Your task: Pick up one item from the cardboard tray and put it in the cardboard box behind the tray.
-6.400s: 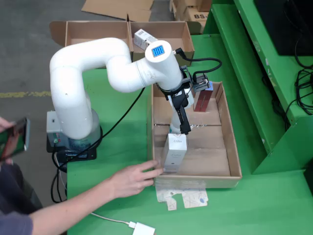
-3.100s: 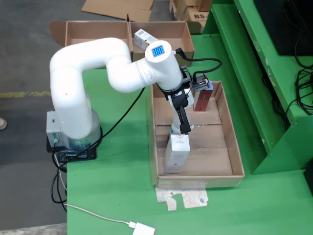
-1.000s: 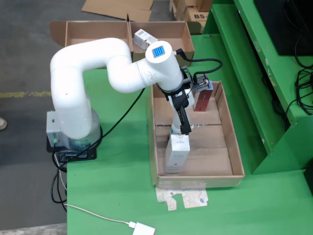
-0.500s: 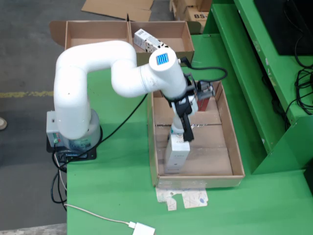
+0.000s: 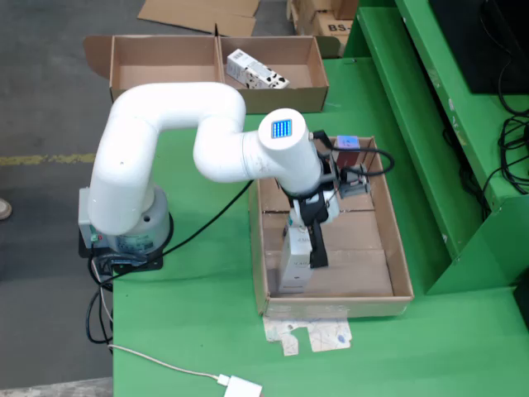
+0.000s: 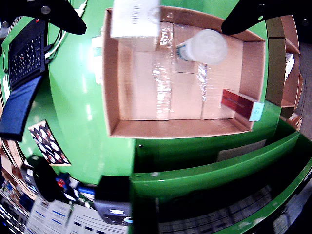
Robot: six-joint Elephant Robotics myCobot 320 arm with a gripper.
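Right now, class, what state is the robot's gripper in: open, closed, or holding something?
Gripper: jaws open, holding nothing, above the cardboard tray near the white box.

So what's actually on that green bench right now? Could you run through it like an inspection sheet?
Surface: green table, with a torn cardboard scrap by the tray.
Job's things: cardboard tray holding a white box, a white cylinder and a dark red box; cardboard box behind, a patterned carton inside.
Clutter: white adapter.
Grippers: gripper over the white box; it is open.
Cables: black cable on the table.
Surroundings: concrete floor, laptop.
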